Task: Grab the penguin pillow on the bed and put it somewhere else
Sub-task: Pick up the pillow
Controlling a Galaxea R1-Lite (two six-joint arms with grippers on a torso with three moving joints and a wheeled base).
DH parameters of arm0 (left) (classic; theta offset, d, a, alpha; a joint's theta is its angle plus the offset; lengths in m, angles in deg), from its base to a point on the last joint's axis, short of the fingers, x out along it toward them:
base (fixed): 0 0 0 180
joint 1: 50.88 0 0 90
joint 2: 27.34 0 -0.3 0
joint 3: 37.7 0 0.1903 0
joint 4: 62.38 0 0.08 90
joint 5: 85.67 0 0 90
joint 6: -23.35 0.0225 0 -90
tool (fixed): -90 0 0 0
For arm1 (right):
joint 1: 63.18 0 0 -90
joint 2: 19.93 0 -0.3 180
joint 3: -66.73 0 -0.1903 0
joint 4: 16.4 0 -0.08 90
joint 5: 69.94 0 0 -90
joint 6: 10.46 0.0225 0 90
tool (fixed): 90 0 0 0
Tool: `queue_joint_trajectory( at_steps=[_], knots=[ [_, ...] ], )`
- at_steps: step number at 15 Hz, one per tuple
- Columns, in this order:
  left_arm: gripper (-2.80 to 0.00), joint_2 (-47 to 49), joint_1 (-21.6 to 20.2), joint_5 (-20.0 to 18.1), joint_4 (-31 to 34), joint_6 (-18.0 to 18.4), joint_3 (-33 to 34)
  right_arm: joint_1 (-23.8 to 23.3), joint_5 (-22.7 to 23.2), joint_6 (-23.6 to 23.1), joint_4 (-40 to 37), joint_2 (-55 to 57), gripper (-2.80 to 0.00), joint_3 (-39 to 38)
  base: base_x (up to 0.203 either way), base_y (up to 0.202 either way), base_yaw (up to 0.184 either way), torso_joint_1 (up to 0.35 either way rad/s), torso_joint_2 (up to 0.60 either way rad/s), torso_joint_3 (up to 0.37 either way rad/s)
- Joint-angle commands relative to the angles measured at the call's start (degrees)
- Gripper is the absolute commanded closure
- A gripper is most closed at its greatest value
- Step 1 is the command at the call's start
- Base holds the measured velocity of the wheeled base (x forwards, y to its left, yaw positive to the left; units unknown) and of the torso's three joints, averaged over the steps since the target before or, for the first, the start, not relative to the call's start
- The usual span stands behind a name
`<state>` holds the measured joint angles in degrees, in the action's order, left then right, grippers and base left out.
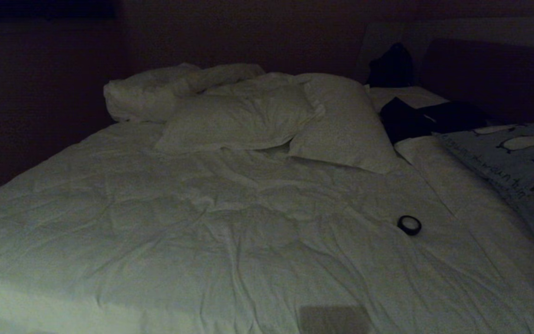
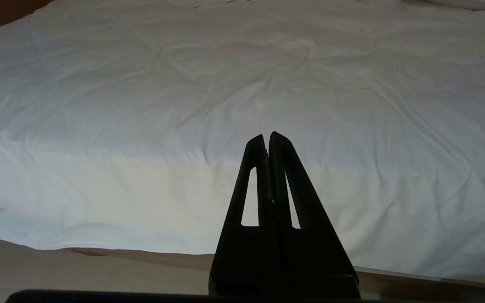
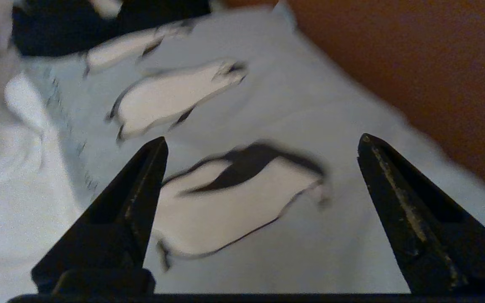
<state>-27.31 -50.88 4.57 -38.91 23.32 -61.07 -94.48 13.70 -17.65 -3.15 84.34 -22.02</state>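
Both fingers wide — penguin pillow free.

You see a pale grey-blue penguin pillow printed with black-and-white penguins, a wrinkled white bed, and a black ring.

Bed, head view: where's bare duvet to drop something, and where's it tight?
Free: the wide duvet stretch between the white pillows and the near edge, left of the tape roll. Crowded: right side, with the penguin pillow and dark clothes.
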Motion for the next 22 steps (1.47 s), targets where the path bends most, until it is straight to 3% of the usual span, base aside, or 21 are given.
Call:
queue_joint_trajectory(
  at_steps=[1,15,20,21,22],
  knots=[
    [0.00,-0.02,0.00,0.02,-0.01,0.02,0.09,-0.67,-0.05,-0.01,0.82,1.03,-2.80,0.45,0.000,0.000,0.000,0.000,0.00,0.000],
    [0.00,-0.02,0.08,0.02,-0.01,0.02,0.09,-2.09,0.43,1.55,-3.72,20.74,-2.80,9.86,0.000,0.000,0.000,0.000,0.00,0.000],
    [0.00,-0.02,0.00,0.02,-0.01,0.02,0.09,-2.09,0.48,1.81,-5.57,20.98,-2.80,10.25,0.000,0.000,0.000,0.000,0.00,0.000],
    [0.00,-0.02,0.00,-0.06,-0.01,0.02,0.09,-2.01,0.47,1.83,-6.12,20.98,0.00,10.25,0.000,0.000,0.000,0.000,0.00,0.000],
    [0.00,-0.02,0.00,0.02,-0.01,-0.06,0.09,-2.01,0.47,1.83,-6.20,20.98,0.00,10.25,0.000,0.000,0.000,0.000,0.00,0.000]
  ],
)
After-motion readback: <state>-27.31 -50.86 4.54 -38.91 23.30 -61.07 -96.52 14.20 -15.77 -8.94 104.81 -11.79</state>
